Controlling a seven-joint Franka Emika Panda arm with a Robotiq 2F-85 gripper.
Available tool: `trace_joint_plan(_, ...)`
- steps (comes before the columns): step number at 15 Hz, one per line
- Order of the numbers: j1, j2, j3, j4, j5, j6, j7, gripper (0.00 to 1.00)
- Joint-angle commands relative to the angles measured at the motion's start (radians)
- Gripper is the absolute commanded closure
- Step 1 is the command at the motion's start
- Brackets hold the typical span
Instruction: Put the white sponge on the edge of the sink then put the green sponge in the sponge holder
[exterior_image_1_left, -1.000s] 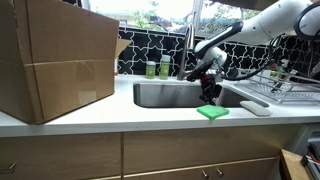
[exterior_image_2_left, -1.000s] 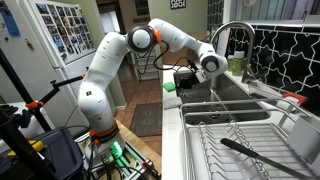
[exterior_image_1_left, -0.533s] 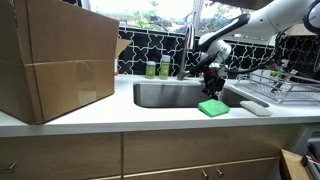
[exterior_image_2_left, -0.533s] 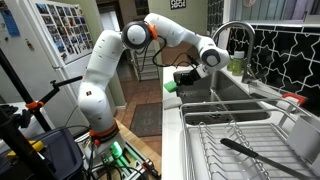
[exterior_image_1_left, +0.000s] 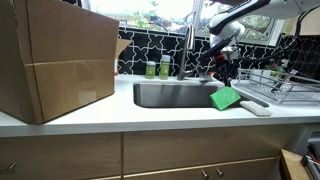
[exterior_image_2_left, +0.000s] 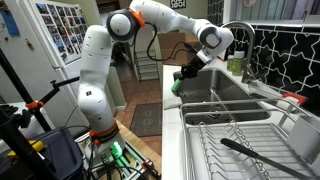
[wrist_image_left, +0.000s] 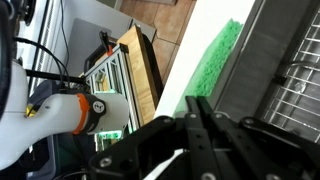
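**Green sponge aloft, pinched tight in the gripper**

Green sponge (exterior_image_1_left: 226, 97) is hanging tilted above the rim of the sink (exterior_image_1_left: 165, 96), at the end nearest the dish rack (exterior_image_1_left: 285, 92), and it is clear of the counter (exterior_image_1_left: 120, 115). The gripper (exterior_image_1_left: 223, 78) is reaching down from above with its jaws squeezed together on the sponge's upper end. In the wrist view the dark fingers (wrist_image_left: 196, 118) are showing almost no gap, and the green pad is sticking out beyond them.

The white sponge (exterior_image_1_left: 256, 108) is lying flat on the counter edge just beside the sink, below the green one and a little toward the rack. The faucet (exterior_image_1_left: 187, 48) is standing across the sink from the gripper. Two green bottles (exterior_image_1_left: 151, 69) are lined up along the tiled back wall. A big cardboard box (exterior_image_1_left: 55, 60) is filling the far end of the counter, well apart. In an exterior view a long black utensil (exterior_image_2_left: 246, 150) is lying across the rack.
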Motion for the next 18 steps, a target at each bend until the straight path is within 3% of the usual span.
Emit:
trace_joint_plan(1,0.019,-0.111,-0.011,-0.052,-0.138,0.054,-0.019,0.95)
trace_joint_plan(5,0.028,-0.191,-0.003,-0.055,-0.282,0.153,-0.02,0.95)
trace_joint_plan(6,0.018,-0.209,-0.002,-0.057,-0.269,0.186,-0.026,0.95)
trace_joint_plan(7,0.008,-0.149,0.005,0.001,-0.24,0.117,-0.008,0.96)
trace_joint_plan(17,0.008,-0.146,0.008,0.004,-0.242,0.123,-0.008,0.96)
trace_joint_plan(18,0.025,-0.159,-0.002,-0.001,-0.314,0.195,0.031,0.95)
